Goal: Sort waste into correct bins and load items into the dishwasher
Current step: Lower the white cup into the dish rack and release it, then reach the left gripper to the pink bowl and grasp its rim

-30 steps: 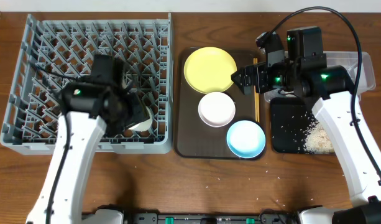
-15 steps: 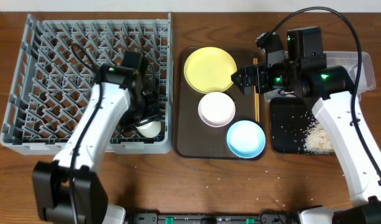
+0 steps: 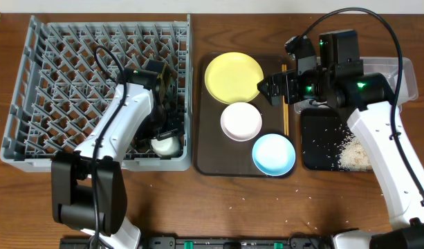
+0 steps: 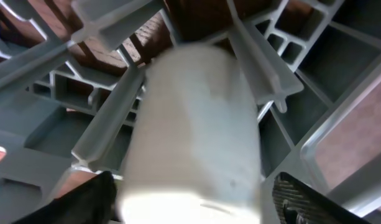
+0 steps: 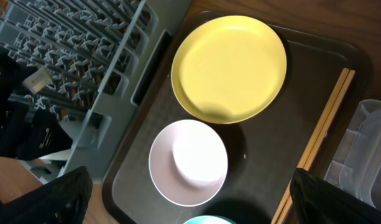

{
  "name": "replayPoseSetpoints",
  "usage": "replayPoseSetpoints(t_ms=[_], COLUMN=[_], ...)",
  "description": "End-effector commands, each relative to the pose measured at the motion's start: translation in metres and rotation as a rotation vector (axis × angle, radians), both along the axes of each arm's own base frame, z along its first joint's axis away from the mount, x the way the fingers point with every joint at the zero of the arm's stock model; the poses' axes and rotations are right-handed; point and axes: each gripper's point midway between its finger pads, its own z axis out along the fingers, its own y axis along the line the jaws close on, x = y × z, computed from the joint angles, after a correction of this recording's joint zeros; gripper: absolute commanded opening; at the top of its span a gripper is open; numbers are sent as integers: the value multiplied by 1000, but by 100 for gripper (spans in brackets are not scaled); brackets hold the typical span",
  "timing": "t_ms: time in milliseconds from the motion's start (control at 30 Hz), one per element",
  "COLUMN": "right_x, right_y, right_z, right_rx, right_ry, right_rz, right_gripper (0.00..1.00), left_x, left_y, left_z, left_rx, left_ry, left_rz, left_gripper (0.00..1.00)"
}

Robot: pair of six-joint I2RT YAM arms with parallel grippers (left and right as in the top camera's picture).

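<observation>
We look down on a grey dish rack (image 3: pixel 32 83) at the table's 9 o'clock side. A white cup (image 3: pixel 166 144) lies among the pegs at its 5 o'clock corner. The left gripper (image 3: pixel 164 128) is at the cup's 12 o'clock, jaws spread wide either side of it, not clamping. The right gripper (image 3: pixel 270 88) hangs wide and empty at 3 o'clock of the yellow plate (image 3: pixel 234 77) on the brown tray (image 3: pixel 208 159). We find the white bowl (image 3: pixel 241 121) and light blue bowl (image 3: pixel 274 153) toward the plate's 6 o'clock, chopsticks (image 3: pixel 286 104) along the tray's 3 o'clock edge, and rice crumbs (image 3: pixel 353 153) in the black tray (image 3: pixel 315 138)
</observation>
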Motion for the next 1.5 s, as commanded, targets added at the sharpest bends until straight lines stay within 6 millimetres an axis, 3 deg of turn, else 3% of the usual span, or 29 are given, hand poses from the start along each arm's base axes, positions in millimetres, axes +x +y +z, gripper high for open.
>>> replayPoseSetpoints(t_ms=[0, 133, 267, 533, 733, 900, 1133, 1267, 1467], right_x=[1, 1, 1, 1, -5, -9, -5, 0, 1], right_y=[1, 1, 1, 1, 1, 6, 5, -11, -49], right_z=[7, 7, 7, 6, -11, -16, -10, 0, 17], right_rx=[-7, -7, -4, 7, 33, 32, 45, 57, 61], right_ry=[-25, -25, -23, -10, 81, 99, 84, 63, 28], right_rz=[12, 12, 5, -13, -74, -65, -82, -127, -216], right_gripper=[99, 99, 99, 99, 99, 99, 99, 99, 99], left_x=[0, 0, 9, 17, 9, 9, 17, 25, 39], left_y=[2, 2, -2, -22, -23, -30, -68, -94, -138], left_z=[1, 12, 48, 141, 177, 177, 165, 151, 111], left_rx=[13, 7, -23, -197, -236, -244, -280, -299, -313], left_ry=[-2, -26, -135, -491, -637, -643, -645, -626, -555], left_rz=[-9, -9, -17, -90, -100, -139, -293, -354, -434], left_gripper=[86, 86, 86, 86, 86, 85, 85, 85, 85])
